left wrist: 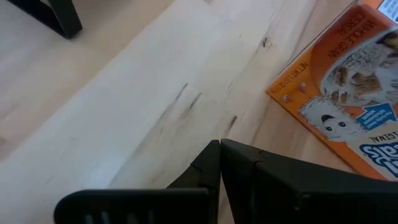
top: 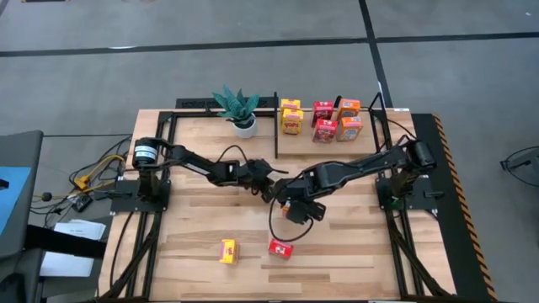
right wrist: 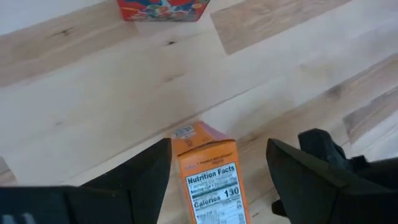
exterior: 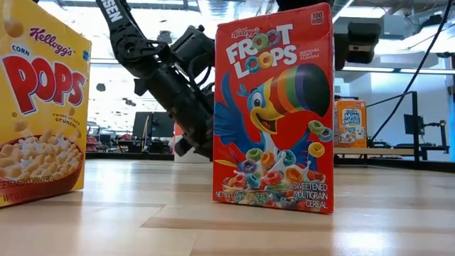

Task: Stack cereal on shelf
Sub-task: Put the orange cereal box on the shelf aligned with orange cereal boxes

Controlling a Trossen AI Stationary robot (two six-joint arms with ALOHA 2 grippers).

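Right wrist view gives us what the high view hides: the right gripper with fingers spread either side of an orange box, not pinching it. From above we see six boxes on the shelf. Left wrist view shows the left gripper pressed together beside that orange box.

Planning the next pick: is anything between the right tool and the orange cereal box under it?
Nothing visible. The right tool stands open, its fingers on either side of the orange cereal box with bare table around it. The left tool, shut, sits beside that box, not in the gap.
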